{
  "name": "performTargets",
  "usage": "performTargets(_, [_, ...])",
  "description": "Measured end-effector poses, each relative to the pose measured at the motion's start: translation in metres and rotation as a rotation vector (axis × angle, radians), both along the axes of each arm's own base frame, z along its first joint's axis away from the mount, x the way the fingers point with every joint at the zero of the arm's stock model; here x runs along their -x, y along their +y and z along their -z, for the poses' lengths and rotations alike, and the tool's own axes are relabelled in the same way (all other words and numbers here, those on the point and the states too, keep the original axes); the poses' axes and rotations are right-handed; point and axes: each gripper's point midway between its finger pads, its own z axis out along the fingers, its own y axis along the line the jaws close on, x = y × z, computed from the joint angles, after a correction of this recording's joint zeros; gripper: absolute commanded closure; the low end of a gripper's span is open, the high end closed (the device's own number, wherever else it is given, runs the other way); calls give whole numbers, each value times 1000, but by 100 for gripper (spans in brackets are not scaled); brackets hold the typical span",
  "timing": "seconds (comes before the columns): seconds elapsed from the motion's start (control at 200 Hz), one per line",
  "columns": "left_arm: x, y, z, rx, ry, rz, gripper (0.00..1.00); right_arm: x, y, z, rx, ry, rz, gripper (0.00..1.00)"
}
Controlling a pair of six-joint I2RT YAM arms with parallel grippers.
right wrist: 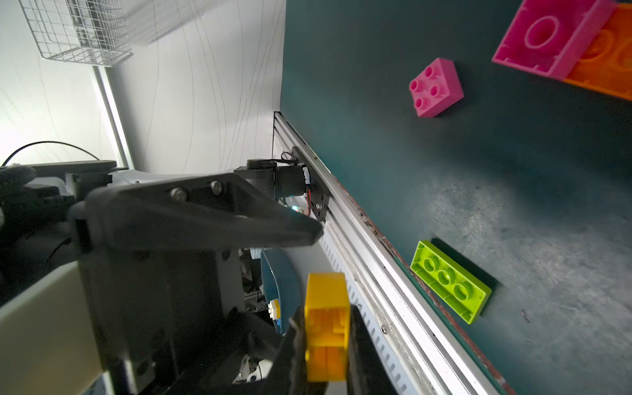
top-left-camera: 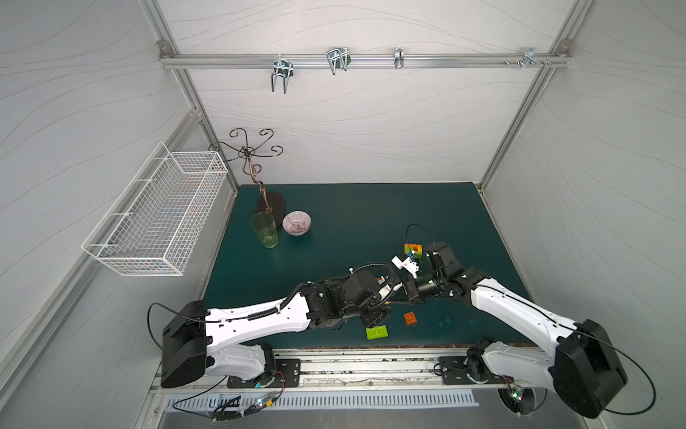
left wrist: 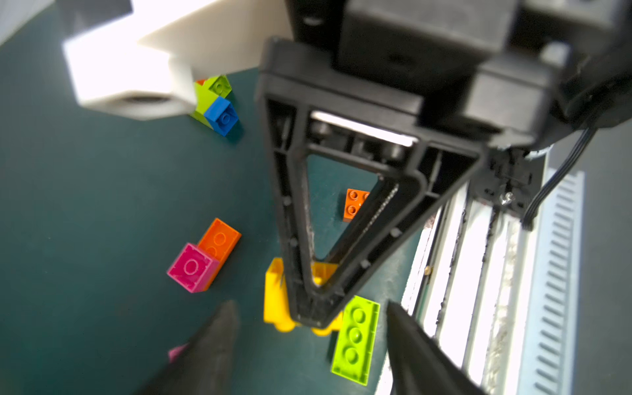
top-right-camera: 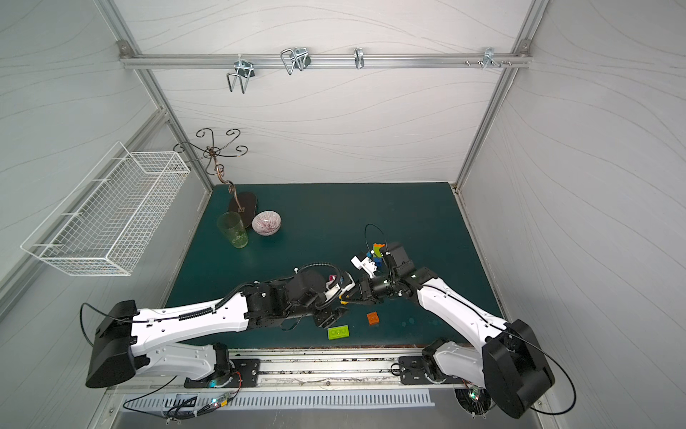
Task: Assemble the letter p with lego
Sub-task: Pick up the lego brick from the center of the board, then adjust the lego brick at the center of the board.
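At the bottom of my frame the left gripper (left wrist: 309,325) stands parted, with a dark fingertip (left wrist: 219,342) on each side. Between them, at lower centre, I see the right gripper (left wrist: 313,307) pinching a yellow brick (left wrist: 275,297), just beside a lime oblong brick (left wrist: 355,342). Left of centre, a magenta brick (left wrist: 191,270) touches an orange oblong brick (left wrist: 220,237). At upper left, a blue brick (left wrist: 222,114) joins lime ones, partly behind a blurred white block (left wrist: 119,71).

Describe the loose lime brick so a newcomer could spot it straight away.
On the green mat, look along the front edge nearest the arms' bases. The lime brick lies there flat, next to a small orange brick. Unlike that studs-up neighbour, it is oblong and lies hollow side up.
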Motion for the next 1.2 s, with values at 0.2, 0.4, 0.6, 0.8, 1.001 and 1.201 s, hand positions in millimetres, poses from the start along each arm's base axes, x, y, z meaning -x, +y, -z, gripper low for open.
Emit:
performTargets(0.2, [-33, 26, -2, 61, 39, -164, 0, -13, -14, 13, 89, -41, 71, 98])
performTargets(0.4, [-90, 70, 19, 123, 211, -450, 1, -38, -39, 29, 192, -81, 188, 98])
performTargets(0.6, [-124, 89, 78, 86, 483, -642, 2, -44, -47, 33, 232, -112, 222, 98])
performTargets(0.8, [-115, 70, 100, 100, 665, -621, 8, -43, -49, 37, 242, -108, 225, 98])
performTargets(1.001, [-109, 43, 107, 166, 789, -571, 9, -44, -50, 38, 244, -104, 230, 98])
performTargets(1.201, [-93, 23, 106, 180, 834, -510, 9, -45, -52, 39, 245, -103, 237, 98])
